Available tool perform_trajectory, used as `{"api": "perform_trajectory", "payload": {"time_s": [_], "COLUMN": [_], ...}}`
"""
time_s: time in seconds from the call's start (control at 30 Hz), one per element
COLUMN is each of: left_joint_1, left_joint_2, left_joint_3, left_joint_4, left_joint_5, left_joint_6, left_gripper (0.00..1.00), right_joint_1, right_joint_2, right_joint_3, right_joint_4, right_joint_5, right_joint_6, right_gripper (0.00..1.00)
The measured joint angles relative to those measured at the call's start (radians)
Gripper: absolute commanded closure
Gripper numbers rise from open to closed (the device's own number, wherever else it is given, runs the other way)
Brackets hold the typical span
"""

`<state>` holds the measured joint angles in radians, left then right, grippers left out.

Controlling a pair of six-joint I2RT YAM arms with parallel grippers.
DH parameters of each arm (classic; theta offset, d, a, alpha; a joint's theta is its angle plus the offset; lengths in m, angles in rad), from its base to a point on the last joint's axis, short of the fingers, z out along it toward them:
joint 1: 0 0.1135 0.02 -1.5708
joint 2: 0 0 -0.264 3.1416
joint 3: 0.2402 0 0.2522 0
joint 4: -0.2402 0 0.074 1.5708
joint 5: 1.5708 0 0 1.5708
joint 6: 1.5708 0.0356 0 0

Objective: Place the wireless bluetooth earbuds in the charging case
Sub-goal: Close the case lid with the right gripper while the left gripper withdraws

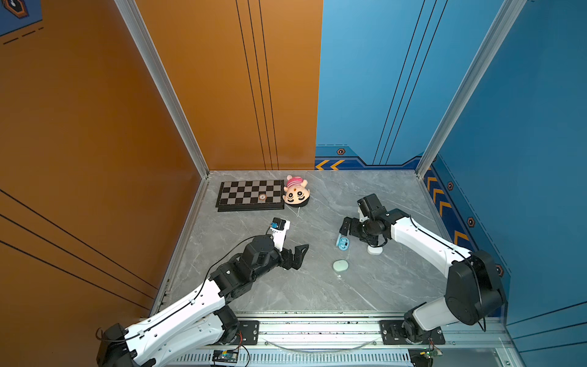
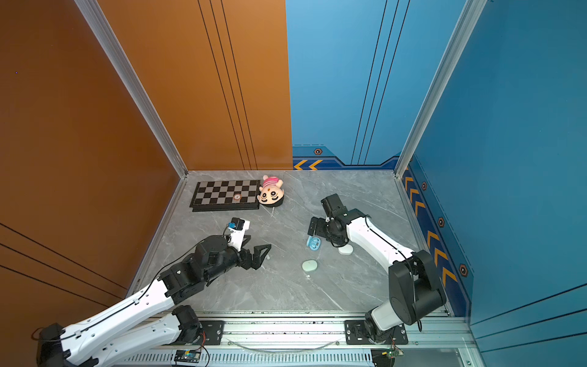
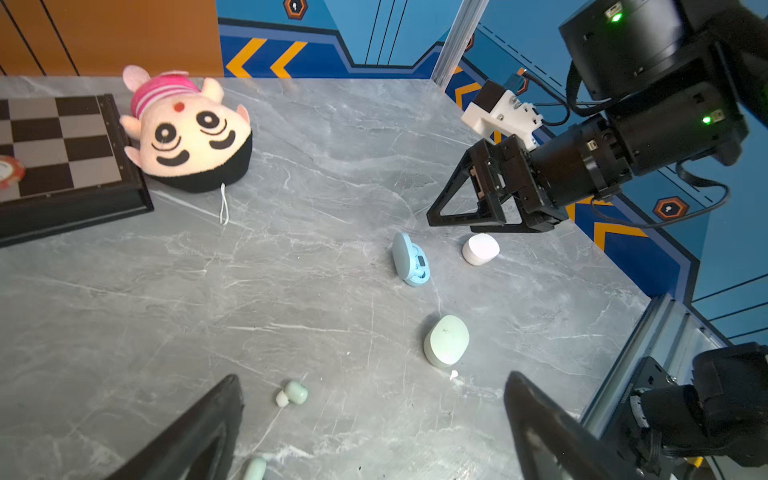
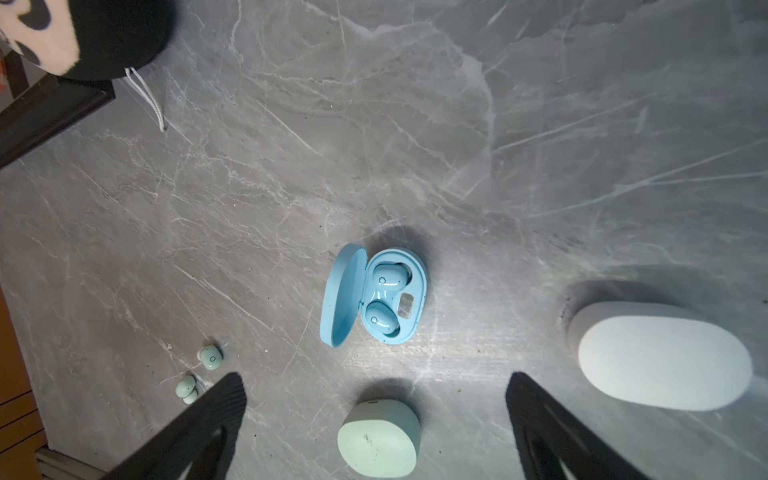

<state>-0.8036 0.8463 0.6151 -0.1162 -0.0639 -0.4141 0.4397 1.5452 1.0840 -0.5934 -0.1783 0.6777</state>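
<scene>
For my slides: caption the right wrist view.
Open blue charging case holds both blue earbuds; mint case, white case and two loose mint earbuds lie on the table.

You had the light blue oval plastic charging case [image 4: 343,295] lying open, two small light blue plastic earbuds [image 4: 388,275] seated inside; two pale mint buds [image 4: 211,357] lay loose nearby.

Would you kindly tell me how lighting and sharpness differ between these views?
Right wrist view: dim overall, with a glare patch on the table beside the blue case; dark shadows edge it and the white case, and the right gripper has black, soft-edged jaws. Left wrist view: brighter and even, the bud crisp. In both top views: flat, even light, faint shadows.
</scene>
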Motion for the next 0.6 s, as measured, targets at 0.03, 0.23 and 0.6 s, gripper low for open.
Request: {"api": "perform_trajectory", "payload": {"time_s": [0.03,0.23,0.6], "left_joint_1": [0.001,0.000,0.000], "left_joint_2": [0.005,0.021,0.016], "left_joint_3": [0.000,0.000,0.000], "left_joint_4": [-0.002,-0.012,-0.012], "left_joint_5": [0.007,0.041,0.043], "left_joint_6": [-0.004,-0.015,-0.022], "left_gripper": [0.02,0.02,0.02], "right_joint_1": [0.005,0.038,-0.012], "right_joint_2": [0.016,0.112,0.135], "right_joint_3": [0.002,0.019,-0.032], "right_joint_4": [0.003,0.026,0.071], "right_joint_5": [0.000,0.000,-0.009], "right_joint_6": [0.003,0.034,0.051], "right_gripper": [0.00,0.03,0.06]}}
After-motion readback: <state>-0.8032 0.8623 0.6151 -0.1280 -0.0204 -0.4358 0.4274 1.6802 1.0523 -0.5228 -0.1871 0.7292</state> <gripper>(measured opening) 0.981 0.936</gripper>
